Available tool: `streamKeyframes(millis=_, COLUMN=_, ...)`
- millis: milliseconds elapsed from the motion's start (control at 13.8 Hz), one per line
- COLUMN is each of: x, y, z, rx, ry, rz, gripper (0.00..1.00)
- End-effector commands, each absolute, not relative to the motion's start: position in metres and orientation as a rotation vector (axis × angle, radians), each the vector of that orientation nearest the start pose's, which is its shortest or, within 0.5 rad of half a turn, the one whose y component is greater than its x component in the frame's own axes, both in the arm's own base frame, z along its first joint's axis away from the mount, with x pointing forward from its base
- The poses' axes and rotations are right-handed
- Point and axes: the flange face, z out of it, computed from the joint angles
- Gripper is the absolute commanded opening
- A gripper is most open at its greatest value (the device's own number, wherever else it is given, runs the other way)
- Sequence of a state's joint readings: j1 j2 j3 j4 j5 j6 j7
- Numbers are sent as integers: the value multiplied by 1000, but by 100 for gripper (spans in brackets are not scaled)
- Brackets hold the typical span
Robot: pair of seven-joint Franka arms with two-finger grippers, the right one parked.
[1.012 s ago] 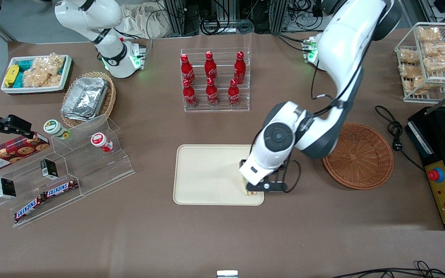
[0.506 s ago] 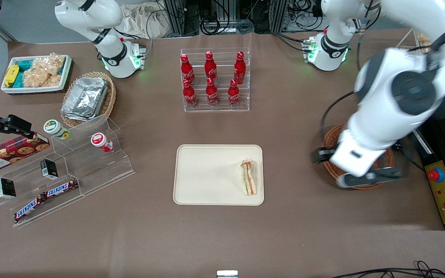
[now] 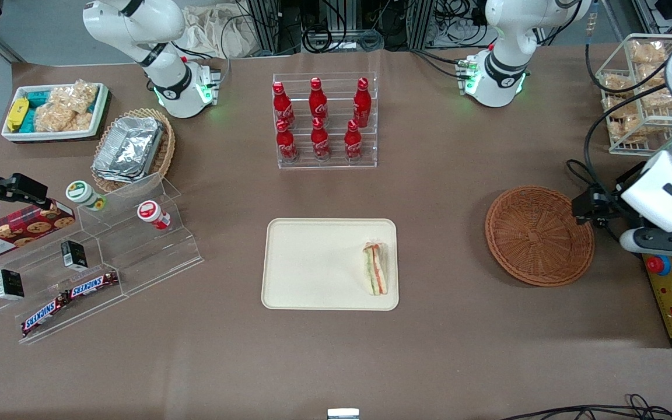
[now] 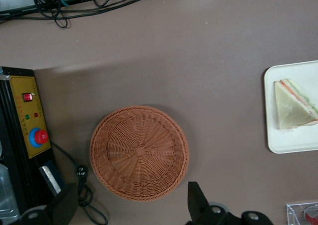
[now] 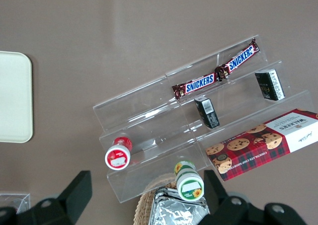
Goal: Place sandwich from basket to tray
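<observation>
On the tray (image 3: 312,262), sandwich (image 3: 375,268) released several seconds ago and left lying flat; basket (image 3: 539,234) emptied. Gripper (image 4: 131,210) pulled well away above the basket, fingers (image 4: 198,201) apart, holding nothing. Task apparently done.

**What is escaping your view**

You are seeing the gripper (image 4: 131,210) only as two dark fingertips (image 4: 196,202); its body is running off the wrist picture. The tray (image 4: 278,143) is being cropped there too, and the picture's edge is clipping the sandwich (image 4: 293,106).
</observation>
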State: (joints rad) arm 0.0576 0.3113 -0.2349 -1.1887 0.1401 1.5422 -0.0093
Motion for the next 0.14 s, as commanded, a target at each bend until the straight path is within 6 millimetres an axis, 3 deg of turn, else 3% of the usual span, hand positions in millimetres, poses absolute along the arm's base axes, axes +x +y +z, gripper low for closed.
streamKeyframes(millis=0, x=630, y=-65, z=619, rx=-3062, ry=241, rz=-40, gripper=99)
streamKeyframes(millis=72, x=629, y=-64, z=619, rx=-3062, ry=241, rz=-38, gripper=99)
